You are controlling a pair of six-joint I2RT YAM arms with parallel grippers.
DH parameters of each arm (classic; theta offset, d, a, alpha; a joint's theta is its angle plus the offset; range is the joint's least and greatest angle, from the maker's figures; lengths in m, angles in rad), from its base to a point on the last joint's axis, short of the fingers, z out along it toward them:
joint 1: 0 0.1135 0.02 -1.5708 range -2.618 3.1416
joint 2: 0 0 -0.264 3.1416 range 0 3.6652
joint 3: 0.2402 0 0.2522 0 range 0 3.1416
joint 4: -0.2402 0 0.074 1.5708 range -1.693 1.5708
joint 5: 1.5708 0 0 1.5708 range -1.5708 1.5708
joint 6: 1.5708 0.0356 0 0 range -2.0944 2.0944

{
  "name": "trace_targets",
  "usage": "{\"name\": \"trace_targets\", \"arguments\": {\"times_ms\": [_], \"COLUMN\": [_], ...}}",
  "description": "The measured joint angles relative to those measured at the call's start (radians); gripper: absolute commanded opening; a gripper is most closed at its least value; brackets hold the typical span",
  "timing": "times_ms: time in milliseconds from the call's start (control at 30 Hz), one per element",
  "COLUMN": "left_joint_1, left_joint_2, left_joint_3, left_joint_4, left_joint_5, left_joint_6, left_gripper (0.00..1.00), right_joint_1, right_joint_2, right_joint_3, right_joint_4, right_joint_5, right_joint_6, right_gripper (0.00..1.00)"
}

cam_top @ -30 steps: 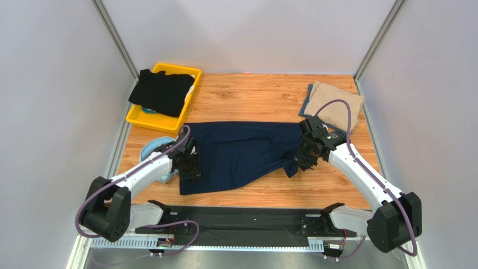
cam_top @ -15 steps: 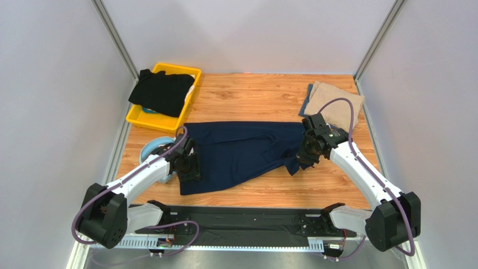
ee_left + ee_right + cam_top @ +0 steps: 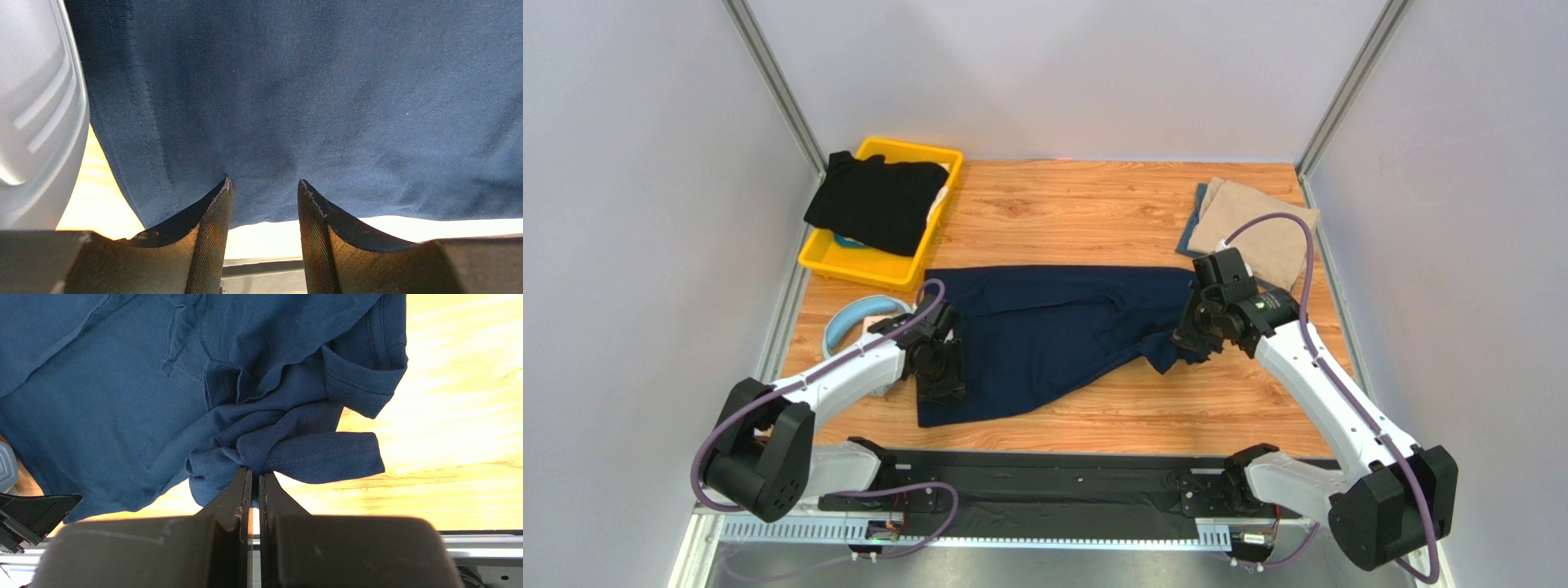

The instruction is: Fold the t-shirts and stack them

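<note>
The right tool (image 3: 255, 478) is fully closed, its two fingers (image 3: 236, 502) pressed together on a bunched fold of the navy t-shirt (image 3: 1051, 331). The pinched cloth gathers into creases at the fingertips, and a hemmed sleeve lies just beside them on the bench (image 3: 1075, 214). This grip sits at the right end of the navy t-shirt, at its near corner. The left tool (image 3: 263, 190) stands open, with a clear gap between its fingers and nothing held. It is positioned over the left end of the navy t-shirt, just inside the hem, and the wrist view shows flat cloth across the gap. Whether the fingertips touch the cloth cannot be determined. The navy t-shirt lies spread across the middle of the bench between the two tools. It is smooth along its far edge, and its near edge runs at a slant toward the gripped corner. The light blue headphones (image 3: 857, 325) rest just beside the left end of the navy t-shirt. The yellow bin (image 3: 830, 260) stands beyond the far left corner of the navy t-shirt, with the black t-shirt (image 3: 879, 202) draped over it. The tan t-shirt (image 3: 1259, 239) lies folded beyond the far right corner of the navy t-shirt, with a dark blue edge showing beneath its left side.
</note>
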Motion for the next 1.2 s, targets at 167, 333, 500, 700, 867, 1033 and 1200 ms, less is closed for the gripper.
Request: {"name": "trace_targets", "arguments": {"times_ms": [167,333,500,700,867,1033,1200], "left_joint_1": [-0.007,-0.011,-0.011,-0.012,-0.012,-0.013,-0.013], "left_joint_2": [0.000,0.004,0.005,0.004,0.006,0.012,0.027], "left_joint_3": [0.000,0.000,0.002,0.002,0.002,0.006,0.014], "left_joint_4": [0.002,0.005,0.012,0.015,0.016,0.015,0.014], "left_joint_5": [-0.006,-0.006,0.010,0.020,0.021,0.023,0.034], "left_joint_6": [0.001,0.003,0.002,0.002,0.002,0.003,0.004], "left_gripper": [0.47,0.49,0.56,0.56,0.56,0.55,0.54], "right_joint_1": [-0.001,-0.001,-0.001,-0.002,-0.002,-0.003,-0.010], "right_joint_2": [0.011,0.023,0.027,0.035,0.064,0.064,0.064], "right_joint_3": [0.000,0.000,0.000,0.000,0.000,0.000,-0.001], "right_joint_4": [0.000,0.000,0.001,0.008,0.021,0.023,0.024], "right_joint_5": [-0.008,-0.011,-0.014,-0.018,-0.027,-0.032,-0.033], "right_joint_6": [0.005,0.005,0.006,0.018,0.024,0.026,0.029], "right_gripper": [0.00,0.00,0.00,0.00,0.00,0.00,0.00]}}
